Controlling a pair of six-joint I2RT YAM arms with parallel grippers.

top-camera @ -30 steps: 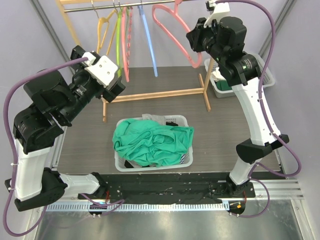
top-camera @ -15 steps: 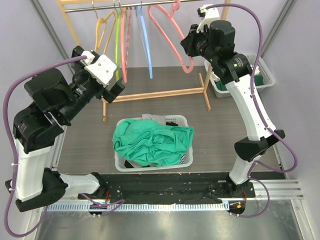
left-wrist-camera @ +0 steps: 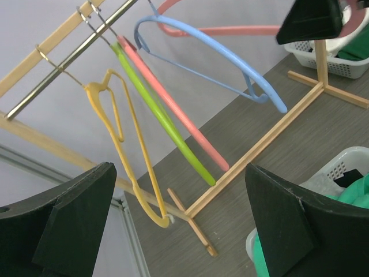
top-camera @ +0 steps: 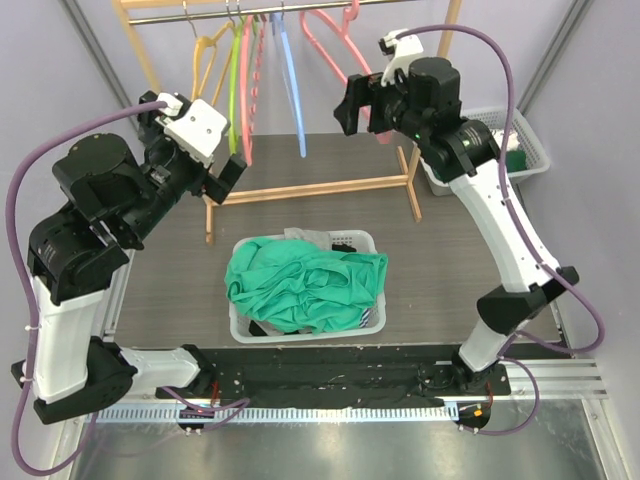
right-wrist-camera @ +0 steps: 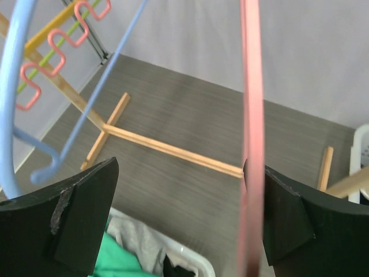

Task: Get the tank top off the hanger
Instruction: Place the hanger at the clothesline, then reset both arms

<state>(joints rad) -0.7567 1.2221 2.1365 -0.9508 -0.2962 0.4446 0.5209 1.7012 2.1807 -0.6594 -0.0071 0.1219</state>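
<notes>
words: none could be read | numbers: none | signs or brand names: none | checked: all three camera views

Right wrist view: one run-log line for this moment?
right gripper: open, pink hanger between fingers, ungripped | left gripper: open, empty | green tank top: off hanger, in white basket

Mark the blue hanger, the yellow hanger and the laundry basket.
blue hanger (left-wrist-camera: pixel 203 39), left wrist view, on its upper arm.
yellow hanger (left-wrist-camera: pixel 157 214), left wrist view, on its lower end.
laundry basket (top-camera: pixel 240 327), top view, on its front left corner.
</notes>
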